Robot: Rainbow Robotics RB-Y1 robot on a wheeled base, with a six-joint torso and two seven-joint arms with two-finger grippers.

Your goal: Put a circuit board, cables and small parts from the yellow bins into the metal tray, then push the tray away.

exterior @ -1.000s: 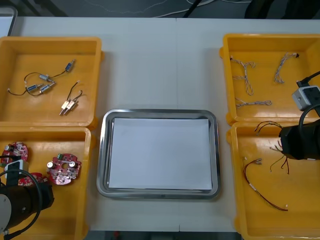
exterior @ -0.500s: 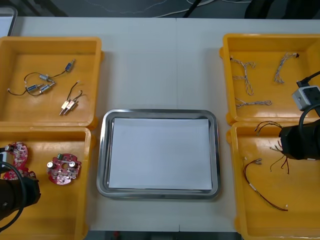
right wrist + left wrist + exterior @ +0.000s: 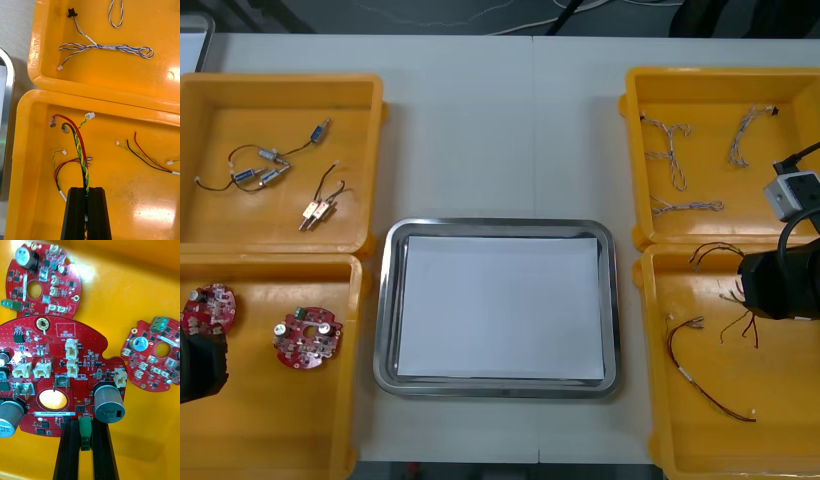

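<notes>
I have the left gripper [image 3: 85, 428] pinching the circuit board [image 3: 56, 367] just ahead, and the right gripper [image 3: 87, 192] clamping a red and yellow cable [image 3: 78, 148]. Next, I'd lift both toward the metal tray [image 3: 383, 310].

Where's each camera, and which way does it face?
Front view: overhead, looking down at the metal tray; left arm, right arm show.
Left wrist view: on that wrist, facing a yellow bin; left gripper grips a circuit board.
Right wrist view: on that wrist, facing another bin; right gripper grips a red and yellow cable.
Front and left wrist views share two loose boards.
</notes>
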